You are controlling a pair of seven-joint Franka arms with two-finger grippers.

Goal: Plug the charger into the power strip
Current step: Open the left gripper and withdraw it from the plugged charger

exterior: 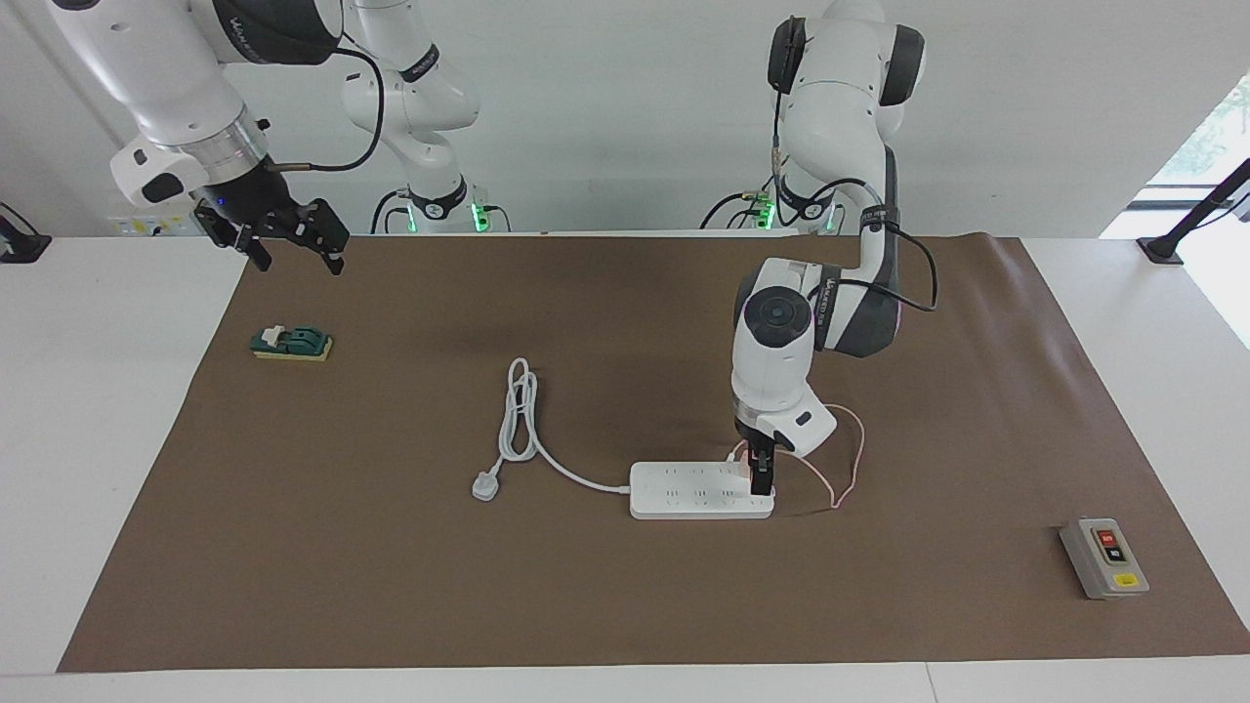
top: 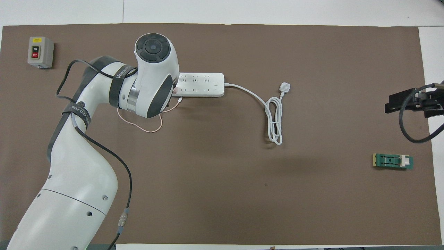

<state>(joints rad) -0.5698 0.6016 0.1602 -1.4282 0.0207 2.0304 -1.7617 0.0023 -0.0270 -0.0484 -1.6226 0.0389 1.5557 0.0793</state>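
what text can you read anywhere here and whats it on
"OFF": red button of the grey switch box.
Yellow label on that box: too small to read.
Lettering on the left arm's band: too blurred to read for certain.
Power strip, green block: no readable text.
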